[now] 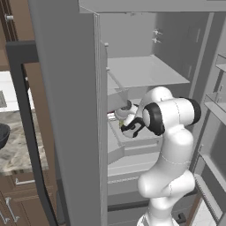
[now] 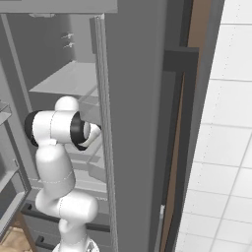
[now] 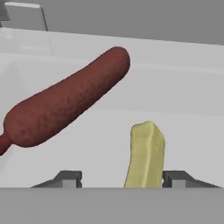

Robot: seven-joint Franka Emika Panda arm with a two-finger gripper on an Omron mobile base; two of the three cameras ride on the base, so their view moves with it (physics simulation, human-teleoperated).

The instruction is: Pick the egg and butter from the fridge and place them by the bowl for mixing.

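While the dark red sausage point(image 3: 65, 103) lies slanted across the left of the hand view, the butter point(image 3: 145, 155) stands between the two fingertips point(image 3: 70, 178), nearer the right one, its long axis running away from the gripper point(image 3: 122, 179) on the pale fridge point(image 1: 145, 70) shelf. The jaws stand apart on either side of the stick, not visibly pressing it, so I judge the grasp not yet made. The butter's near end is cut off below, and the egg cannot be made out.
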